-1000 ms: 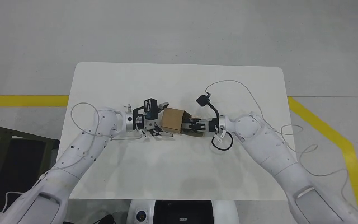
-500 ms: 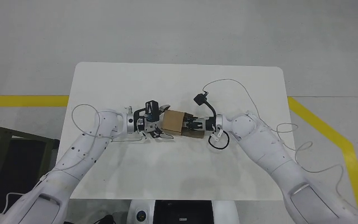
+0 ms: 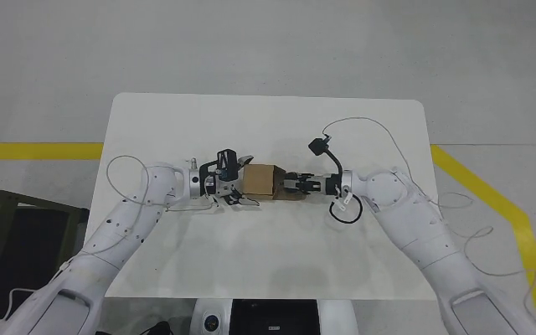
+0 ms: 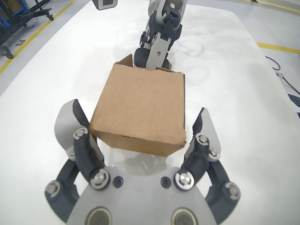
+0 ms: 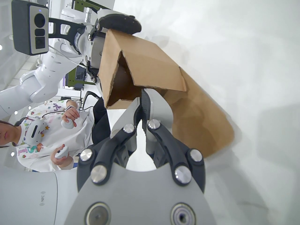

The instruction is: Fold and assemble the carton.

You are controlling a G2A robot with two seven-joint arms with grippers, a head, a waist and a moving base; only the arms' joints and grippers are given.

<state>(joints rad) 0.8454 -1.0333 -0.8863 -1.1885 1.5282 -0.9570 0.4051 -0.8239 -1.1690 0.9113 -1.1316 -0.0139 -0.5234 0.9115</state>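
A brown carton (image 3: 261,178) is held on its side above the middle of the white table (image 3: 268,117). My left gripper (image 4: 139,115) is open, its fingers (image 4: 78,118) straddling the carton's (image 4: 140,104) closed end; one finger touches a corner. My right gripper (image 5: 143,95) is shut, its tips at the carton's open end (image 5: 119,83), just under a half-folded flap (image 5: 154,71). Another flap (image 5: 201,122) sticks out above the table beside my right gripper. In the top view the left gripper (image 3: 234,180) and right gripper (image 3: 293,183) face each other across the carton.
Loose cables loop off both arms over the table, one near the right wrist (image 3: 342,211) and one arching toward the back (image 3: 360,124). Bare table surface lies in front of and behind the carton.
The right arm has drawn back to the right and its wrist has turned, the fingertips now just at the carton's open end. The left arm has stayed put, but the carton has turned and now sits straighter.
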